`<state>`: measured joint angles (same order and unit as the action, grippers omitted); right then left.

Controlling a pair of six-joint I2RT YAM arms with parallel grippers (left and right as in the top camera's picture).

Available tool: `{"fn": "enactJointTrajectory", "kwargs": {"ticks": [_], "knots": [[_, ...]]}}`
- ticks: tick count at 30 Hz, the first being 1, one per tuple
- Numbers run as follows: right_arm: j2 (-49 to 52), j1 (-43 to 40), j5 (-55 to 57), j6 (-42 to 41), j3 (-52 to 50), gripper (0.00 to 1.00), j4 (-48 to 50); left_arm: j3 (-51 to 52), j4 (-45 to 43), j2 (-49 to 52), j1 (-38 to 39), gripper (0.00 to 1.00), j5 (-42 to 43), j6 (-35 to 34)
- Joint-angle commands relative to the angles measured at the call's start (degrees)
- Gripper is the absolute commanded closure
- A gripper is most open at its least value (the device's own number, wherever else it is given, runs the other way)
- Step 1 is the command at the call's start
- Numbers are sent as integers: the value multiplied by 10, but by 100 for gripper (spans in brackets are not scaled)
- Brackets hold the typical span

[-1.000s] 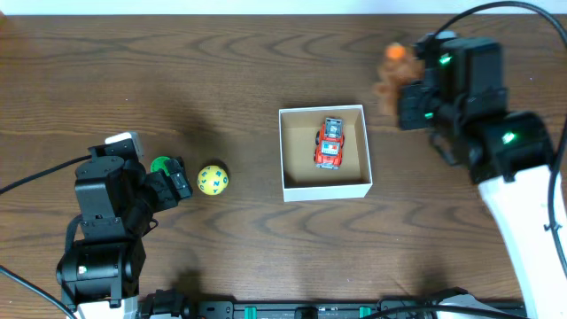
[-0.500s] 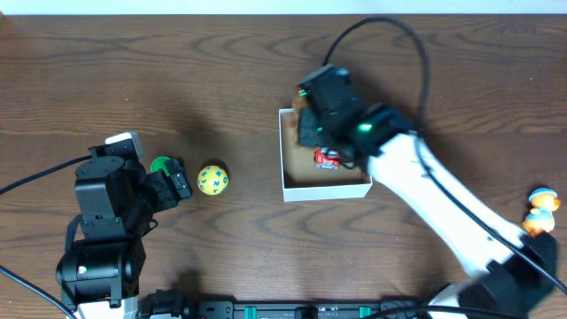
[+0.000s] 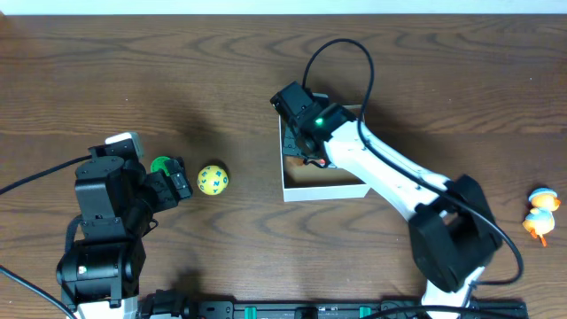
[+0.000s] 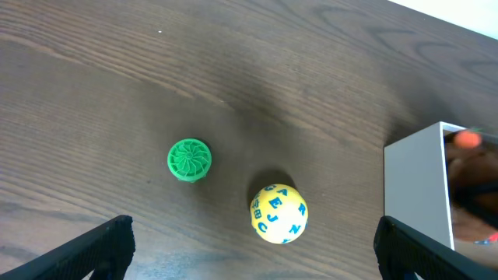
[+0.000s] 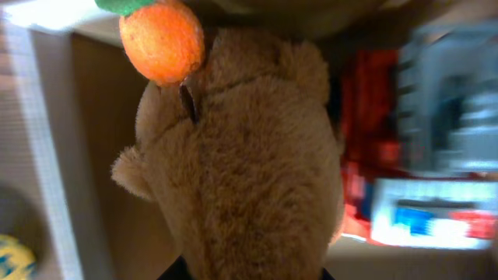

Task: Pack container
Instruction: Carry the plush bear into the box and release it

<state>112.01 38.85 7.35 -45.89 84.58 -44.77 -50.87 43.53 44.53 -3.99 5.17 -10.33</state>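
The overhead view looks straight down from high above the dark brown wooden worktop, taking in its full width. The left wrist view faces down at a slant from lower. It shares with the overhead the yellow ball with blue letters and, at its right edge, the small square white cardboard box. The right wrist view looks into that box from very close, filled by a fuzzy brown plush toy.

On the dark wood-grain table, a small green ridged disc lies on the left side, with a yellow ball printed with blue letters just beside it, the two close together but not touching. Far over at the table's right edge, well apart from both, stands a little yellow-and-orange duck figure, too small to make out in detail.
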Motion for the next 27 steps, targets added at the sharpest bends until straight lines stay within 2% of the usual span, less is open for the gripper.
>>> {"fn": "enactJointTrajectory", "kwargs": {"ticks": [1,3,5,7,8,12,17,19,20,25,27], "knots": [[28,-3,5,-10,-2,82,2,-12,2,0,2,2,-4,-1],[35,-3,-3,-10,-2,74,5,-12,4,0,2,2,-4,-1],[35,-3,-2,-3,-2,60,8,-12,7,0,2,2,-4,-1],[26,-3,-3,18,-1,30,18,-12,9,0,2,2,-4,-1],[20,-3,-3,28,0,25,19,-12,8,0,2,2,-4,-1],[-10,-6,-2,64,8,17,18,-12,8,0,2,2,-4,-1],[-75,-8,6,83,9,14,20,-12,8,0,2,2,-4,0],[-108,-10,16,94,9,7,17,-12,8,0,2,2,-4,0],[-125,-12,17,105,9,1,17,-12,8,0,2,2,-4,0],[-228,-44,23,186,9,1,-18,-12,8,0,2,2,-4,0],[-264,-72,37,188,9,1,-51,-12,8,0,2,2,-4,-1]]}}
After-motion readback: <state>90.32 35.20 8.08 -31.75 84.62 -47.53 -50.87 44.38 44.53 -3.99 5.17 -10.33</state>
